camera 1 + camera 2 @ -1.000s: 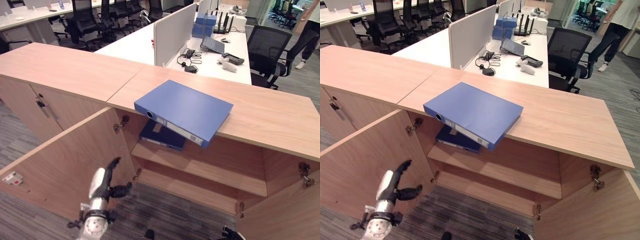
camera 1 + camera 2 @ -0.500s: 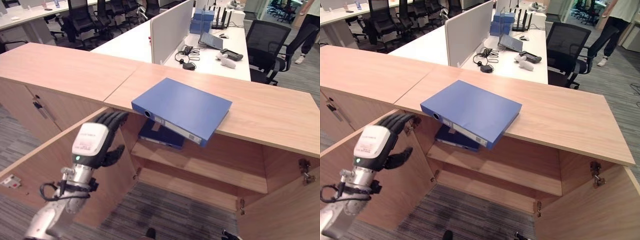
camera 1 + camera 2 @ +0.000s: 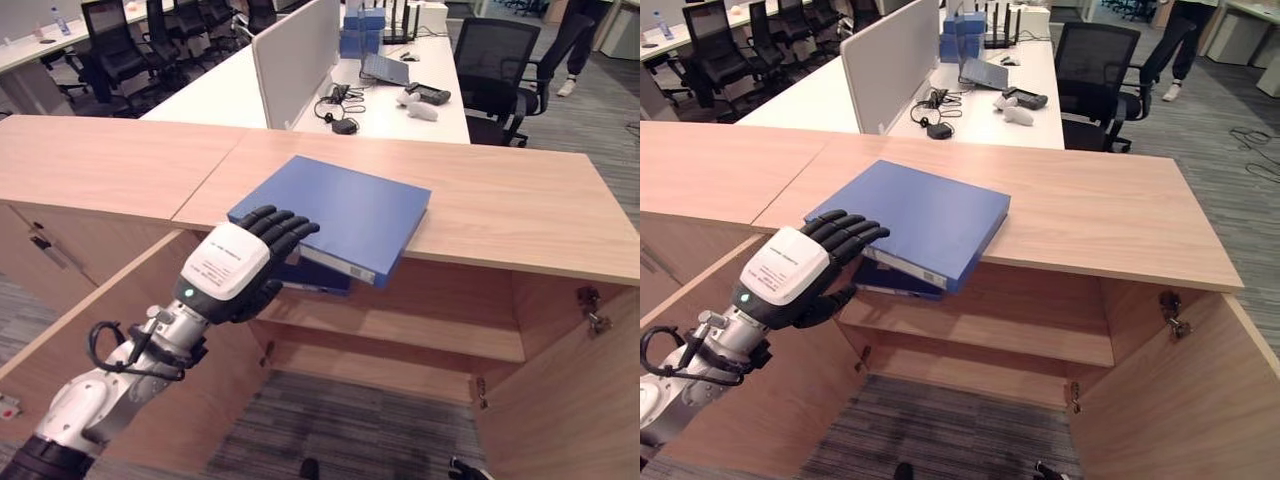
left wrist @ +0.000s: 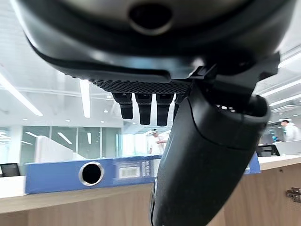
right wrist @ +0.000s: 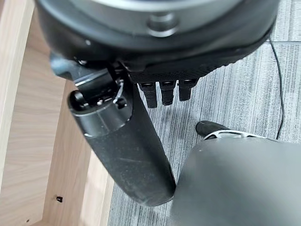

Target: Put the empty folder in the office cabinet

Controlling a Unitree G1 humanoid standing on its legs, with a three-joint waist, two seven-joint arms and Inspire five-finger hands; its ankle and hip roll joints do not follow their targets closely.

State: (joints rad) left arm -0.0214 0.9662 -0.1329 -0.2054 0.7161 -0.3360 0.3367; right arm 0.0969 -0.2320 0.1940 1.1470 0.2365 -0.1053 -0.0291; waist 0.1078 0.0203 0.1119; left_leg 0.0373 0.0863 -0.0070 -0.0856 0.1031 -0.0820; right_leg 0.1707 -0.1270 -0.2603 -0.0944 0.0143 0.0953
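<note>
Blue folder point(image 3: 345, 212) lies flat on cabinet top point(image 3: 520, 215), spine corner overhanging front edge above open shelves. Left hand point(image 3: 240, 270) raised at overhang, fingers point(image 3: 845, 232) loosely extended over near corner, thumb below, not yet clamped. Best approach: pinch spine edge firmly, slide folder off, lower onto shelf point(image 3: 400, 328). Right hand point(image 5: 141, 113) hangs low, fingers relaxed. Behind: desk point(image 3: 300, 85), chair point(image 3: 495, 60).

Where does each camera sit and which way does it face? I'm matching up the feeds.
Left eye view: head, looking down at the blue folder on the cabinet top; left hand reaches in.
Right eye view: same scene, slightly offset.
Left wrist view: under the left hand, facing the folder's spine.
Right wrist view: along the right hand, facing the carpet.
Shared: folder, left hand.
</note>
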